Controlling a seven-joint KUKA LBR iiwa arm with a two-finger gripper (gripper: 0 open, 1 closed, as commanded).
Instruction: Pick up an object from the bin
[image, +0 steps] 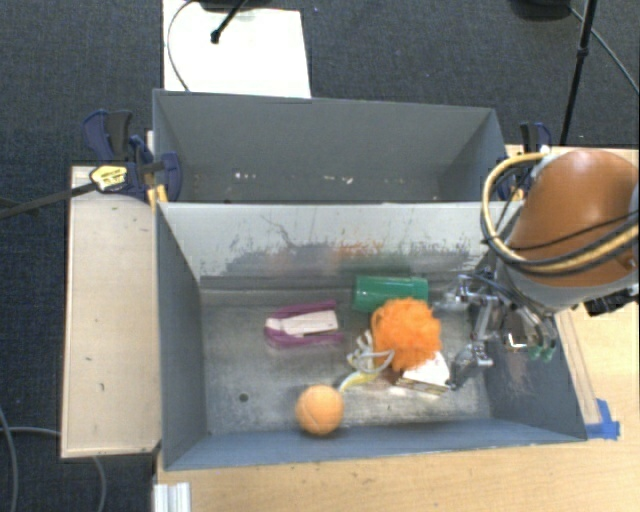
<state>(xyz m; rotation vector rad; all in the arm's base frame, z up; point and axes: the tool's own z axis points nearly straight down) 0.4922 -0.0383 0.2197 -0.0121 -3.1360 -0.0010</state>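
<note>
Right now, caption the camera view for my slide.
Gripper on the right of the grey bin, beside an orange mesh puff; green cylinder, purple packet, orange ball nearby.

One each: orange ball (320, 410), orange puff (407, 333), green bottle (390, 292), purple packet (303, 327).

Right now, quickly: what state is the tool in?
Tool: open or closed cannot be told; it sits low in the bin, right of the orange puff.
</note>
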